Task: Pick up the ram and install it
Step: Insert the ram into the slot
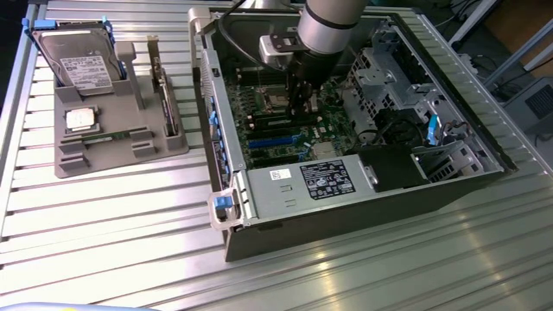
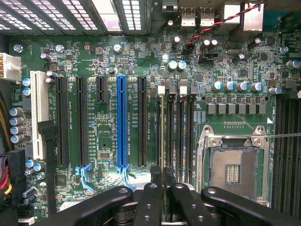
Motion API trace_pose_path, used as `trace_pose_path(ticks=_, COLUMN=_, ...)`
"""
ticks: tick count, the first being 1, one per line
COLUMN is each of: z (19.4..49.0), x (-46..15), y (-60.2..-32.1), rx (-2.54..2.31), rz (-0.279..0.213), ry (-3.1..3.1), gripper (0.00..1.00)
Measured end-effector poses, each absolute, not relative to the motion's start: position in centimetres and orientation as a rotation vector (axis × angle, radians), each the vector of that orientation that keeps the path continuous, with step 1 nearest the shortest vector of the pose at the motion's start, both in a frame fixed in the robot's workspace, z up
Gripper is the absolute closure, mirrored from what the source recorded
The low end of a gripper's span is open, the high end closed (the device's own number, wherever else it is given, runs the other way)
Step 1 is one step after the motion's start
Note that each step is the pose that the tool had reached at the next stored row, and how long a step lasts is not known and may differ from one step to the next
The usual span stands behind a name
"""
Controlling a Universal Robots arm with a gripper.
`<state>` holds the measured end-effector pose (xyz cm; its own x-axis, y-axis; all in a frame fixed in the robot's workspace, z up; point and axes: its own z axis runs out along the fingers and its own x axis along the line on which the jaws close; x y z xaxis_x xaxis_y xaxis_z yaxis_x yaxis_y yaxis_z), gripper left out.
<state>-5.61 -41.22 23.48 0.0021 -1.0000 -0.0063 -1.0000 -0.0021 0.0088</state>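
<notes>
Black gripper [image 2: 163, 181] fingers [image 2: 149, 197] nearest the lens, jaws closed narrowly on the ram [image 2: 162, 136] seen edge-on, stick standing between them in a motherboard [image 2: 108, 117] memory slot, empty processor socket [image 2: 233, 167] just beside.

White labels with dark print sat on the hard drive [image 1: 82, 61] in the grey tray, on the power supply [image 1: 327, 179] in the computer case, and beside it on the small sticker [image 1: 280, 173], but none of the print could be read. The motherboard [image 2: 108, 127] carried fine white silkscreen lines alongside its slots and memory sockets in the wrist view; these too were illegible. No brand, number or sign could be made out anywhere.
</notes>
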Motion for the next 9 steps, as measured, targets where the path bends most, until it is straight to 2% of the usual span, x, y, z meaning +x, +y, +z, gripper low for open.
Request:
trace_pose_path(ticks=1, z=23.5, x=-5.6, y=-41.2, rx=2.222, rz=-0.017, ry=-2.218, gripper=0.79)
trace_pose_path(ticks=7, z=25.5, x=-5.6, y=-41.1, rx=2.222, rz=-0.015, ry=-2.217, gripper=0.79)
trace_pose_path(ticks=8, z=25.5, x=-5.6, y=-41.1, rx=2.222, rz=-0.015, ry=-2.217, gripper=0.80)
trace_pose_path(ticks=9, z=25.5, x=-5.6, y=-41.1, rx=2.222, rz=-0.015, ry=-2.217, gripper=0.87)
